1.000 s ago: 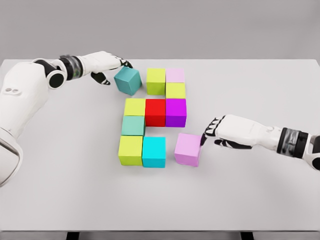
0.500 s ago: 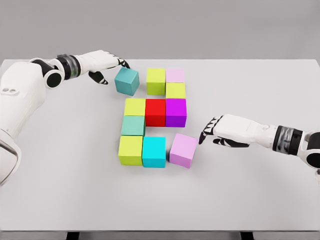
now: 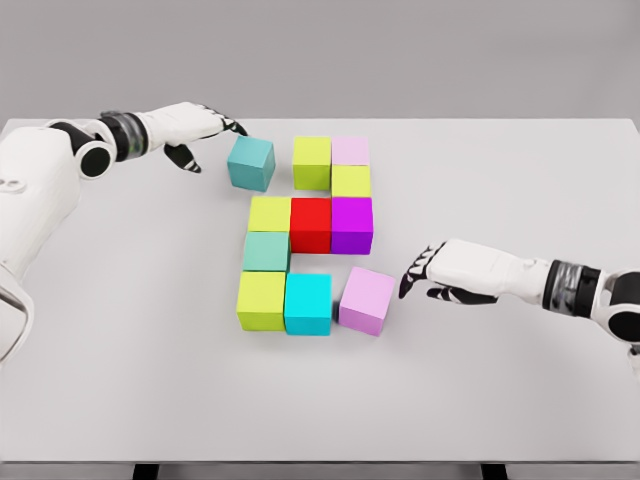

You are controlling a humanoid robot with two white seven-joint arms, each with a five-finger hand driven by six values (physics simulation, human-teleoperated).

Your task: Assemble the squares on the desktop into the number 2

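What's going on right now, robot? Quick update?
Left hand open, near teal cube. Right hand open, clear of pink cube. Both cubes misaligned. Nothing in the way.

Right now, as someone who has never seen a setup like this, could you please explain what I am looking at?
This is a simulator's render from a camera on a humanoid robot's head, looking down at a grey table. The white arms are its own. The left hand hovers beside a teal cube at the top; the right hand sits just right of a pink cube at the bottom. Both hands are open and hold nothing. Between them, coloured cubes form most of a number 2, including a red cube in the middle row. The teal and pink cubes sit slightly askew, not yet flush.
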